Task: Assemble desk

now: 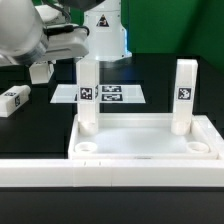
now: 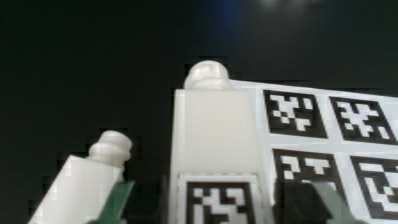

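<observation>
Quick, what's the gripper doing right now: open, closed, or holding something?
Gripper: holding something; a white square plastic leg shows close by in the wrist view.

The counter (image 1: pixel 40 130) is matte black and fills most of the exterior view; it gives back almost no reflection. Behind it stands a plain backdrop (image 1: pixel 175 30) of very dark green. The light is soft and even, so shadows on the black surface are hardly visible. The marker board (image 1: pixel 125 95) lies flat on the counter toward the back, and a long white bar (image 1: pixel 110 178) runs across the whole front. In the wrist view the counter (image 2: pixel 89 60) is the same deep black, and the marker board (image 2: pixel 333 145) lies on it, a little blurred.
</observation>
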`<state>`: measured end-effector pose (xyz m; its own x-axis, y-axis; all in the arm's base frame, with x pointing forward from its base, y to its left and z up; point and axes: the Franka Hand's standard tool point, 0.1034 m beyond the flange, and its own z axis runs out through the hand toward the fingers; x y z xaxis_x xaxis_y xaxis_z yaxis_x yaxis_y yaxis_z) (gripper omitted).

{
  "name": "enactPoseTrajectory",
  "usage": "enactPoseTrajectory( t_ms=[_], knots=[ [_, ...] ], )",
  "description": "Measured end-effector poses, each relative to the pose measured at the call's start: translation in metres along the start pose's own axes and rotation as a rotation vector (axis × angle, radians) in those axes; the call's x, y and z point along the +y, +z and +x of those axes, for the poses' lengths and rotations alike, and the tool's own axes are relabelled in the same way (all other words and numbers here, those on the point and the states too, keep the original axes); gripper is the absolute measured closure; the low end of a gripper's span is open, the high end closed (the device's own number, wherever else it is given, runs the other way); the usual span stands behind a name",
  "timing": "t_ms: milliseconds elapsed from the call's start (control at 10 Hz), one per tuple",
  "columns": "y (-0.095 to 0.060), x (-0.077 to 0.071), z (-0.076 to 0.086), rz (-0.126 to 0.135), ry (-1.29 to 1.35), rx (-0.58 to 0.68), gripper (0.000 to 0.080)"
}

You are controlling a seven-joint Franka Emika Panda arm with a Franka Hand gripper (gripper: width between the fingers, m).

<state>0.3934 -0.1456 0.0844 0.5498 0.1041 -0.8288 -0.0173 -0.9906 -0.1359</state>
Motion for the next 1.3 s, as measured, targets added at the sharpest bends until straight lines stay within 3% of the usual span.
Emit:
enactPoseTrajectory(
  t_ms=[100, 500, 600, 900, 1000, 1100, 1200, 1300],
  knots=[
    [-0.007, 0.003, 0.005, -0.015, -0.008, 0.064, 0.0514],
    [-0.051, 0.003, -0.012, -0.039, -0.026, 0.269, 0.0514],
    [-0.06, 0.005, -0.009, -0.051, -0.027, 0.318, 0.0514],
    [-0.065, 0.007, -0.005, -0.076, -0.042, 0.573, 0.0514],
    [-0.069, 0.007, -0.004, -0.078, -0.041, 0.613, 0.0514],
    [-0.083, 0.002, -0.003, -0.056, -0.043, 0.67, 0.0514],
    [-0.095, -0.002, 0.0, -0.052, -0.04, 0.715, 0.0514],
    [-0.108, -0.008, 0.005, -0.066, -0.035, 0.799, 0.0514]
  ],
)
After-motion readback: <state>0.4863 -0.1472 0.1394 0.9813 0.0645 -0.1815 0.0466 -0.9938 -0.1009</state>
